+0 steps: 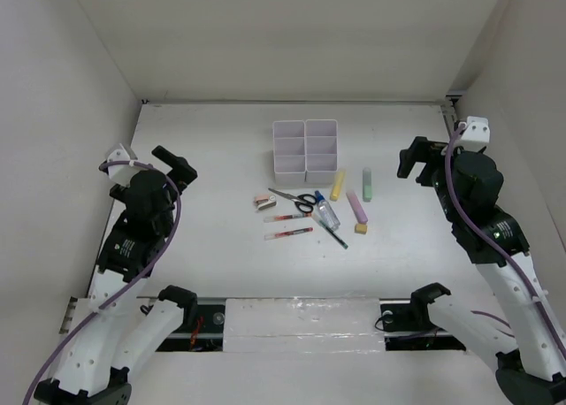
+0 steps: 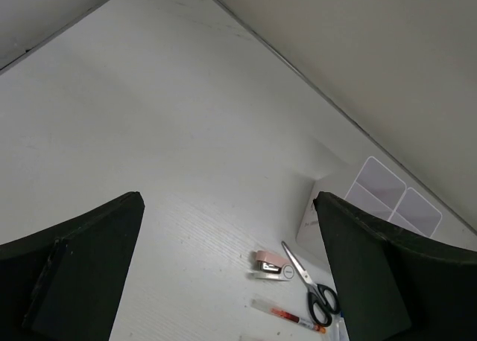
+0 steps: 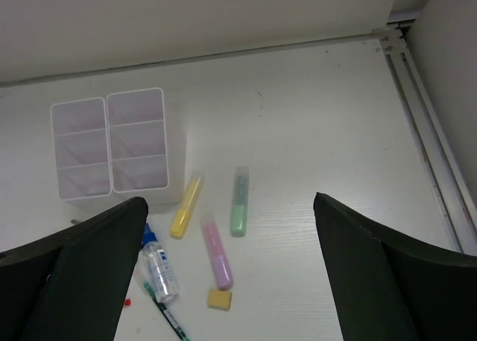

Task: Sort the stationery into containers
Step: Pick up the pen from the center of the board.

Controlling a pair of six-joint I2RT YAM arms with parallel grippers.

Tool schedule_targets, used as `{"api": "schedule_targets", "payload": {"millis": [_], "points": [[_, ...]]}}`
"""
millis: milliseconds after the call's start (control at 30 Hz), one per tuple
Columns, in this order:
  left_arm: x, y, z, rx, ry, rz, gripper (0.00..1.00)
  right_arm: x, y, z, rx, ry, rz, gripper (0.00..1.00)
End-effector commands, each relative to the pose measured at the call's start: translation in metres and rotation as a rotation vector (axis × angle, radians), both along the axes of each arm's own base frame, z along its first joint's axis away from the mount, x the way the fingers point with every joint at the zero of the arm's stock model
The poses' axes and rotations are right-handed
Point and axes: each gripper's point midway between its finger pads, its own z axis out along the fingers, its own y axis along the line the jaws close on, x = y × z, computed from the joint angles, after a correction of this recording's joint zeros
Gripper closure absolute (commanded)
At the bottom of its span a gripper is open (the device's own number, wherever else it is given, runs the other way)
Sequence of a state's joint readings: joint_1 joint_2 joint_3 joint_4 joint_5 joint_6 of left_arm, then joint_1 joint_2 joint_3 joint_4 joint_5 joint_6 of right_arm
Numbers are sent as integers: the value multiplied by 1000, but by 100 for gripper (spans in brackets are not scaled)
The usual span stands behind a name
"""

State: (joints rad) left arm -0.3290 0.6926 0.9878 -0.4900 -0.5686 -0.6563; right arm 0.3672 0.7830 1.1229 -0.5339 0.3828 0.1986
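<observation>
Stationery is in neither hand; your left hand (image 2: 227, 199) and right hand (image 3: 231, 199) both hang spread wide and empty above the worktop (image 1: 212, 157), each well apart from the pile. Between them, mid-worktop, lie the scissors (image 1: 296, 199), two red-white pens (image 1: 288, 217), a dark pen (image 1: 334, 233) and a blue-capped bottle (image 3: 159, 270). Just right of these are the yellow bar (image 3: 186, 205), pink bar (image 3: 216, 252), green bar (image 3: 239, 200) and a yellow eraser (image 3: 219, 299); a small pink piece (image 2: 268, 264) sits at the left end. All of it looks light and stiff. The pens, bars and bottle will likely roll, so pinch each across the middle of its length. The scissors lie flat and thin and seem easiest taken at the black handles; the clear bottle may be slick. Beyond the pile, just behind the scissors, stand the containers (image 3: 109, 144); all six compartments appear empty.
</observation>
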Motion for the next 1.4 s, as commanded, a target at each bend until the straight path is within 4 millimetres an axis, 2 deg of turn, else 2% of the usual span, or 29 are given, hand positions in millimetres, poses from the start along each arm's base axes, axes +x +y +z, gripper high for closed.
{"api": "schedule_targets", "payload": {"millis": [0,233,367,467,533,567,633,667,767,800,867,900,933,1000,1033,1133,1167,1233,1267,1367], "points": [[2,4,3,-11,-24,33,0,-3,-4,14,12,-45,-11,1],[2,4,3,-11,-24,33,0,-8,-6,20,20,-67,-11,1],[4,1,0,-5,-11,11,0,5,-2,7,19,-10,-27,1],[9,-2,-2,6,9,0,0,22,5,-37,10,123,-37,1],[12,-5,-11,15,46,-8,0,29,9,-57,8,179,-28,1],[13,-5,-11,18,55,-8,0,32,11,-72,1,221,-32,1],[17,-11,-18,37,89,-46,0,39,13,-80,5,210,-31,1],[17,-13,-19,48,95,-62,0,40,13,-90,7,220,-29,1],[23,-21,-29,57,136,-100,0,61,10,-120,2,315,-39,1],[23,-23,-30,53,138,-111,0,73,11,-136,-8,372,-41,1],[27,-24,-32,57,152,-111,0,85,11,-151,-11,432,-43,1],[25,-23,-34,68,164,-114,0,92,15,-150,-6,438,-28,1],[25,-25,-34,64,165,-124,0,99,17,-168,-27,488,-27,2],[25,-25,-34,64,165,-124,0,113,23,-177,-19,496,5,4],[25,-25,-34,64,165,-124,0,121,27,-192,-24,538,11,5],[23,-26,-32,65,156,-138,0,135,37,-209,-17,587,42,11],[22,-26,-29,62,146,-138,0,139,37,-225,-34,625,44,11],[21,-28,-25,61,130,-153,0,145,30,-235,-47,639,11,12],[20,-27,-22,58,119,-153,0,145,30,-248,-54,671,9,12],[18,-26,-23,58,116,-153,0,147,27,-261,-50,702,7,16]]}}
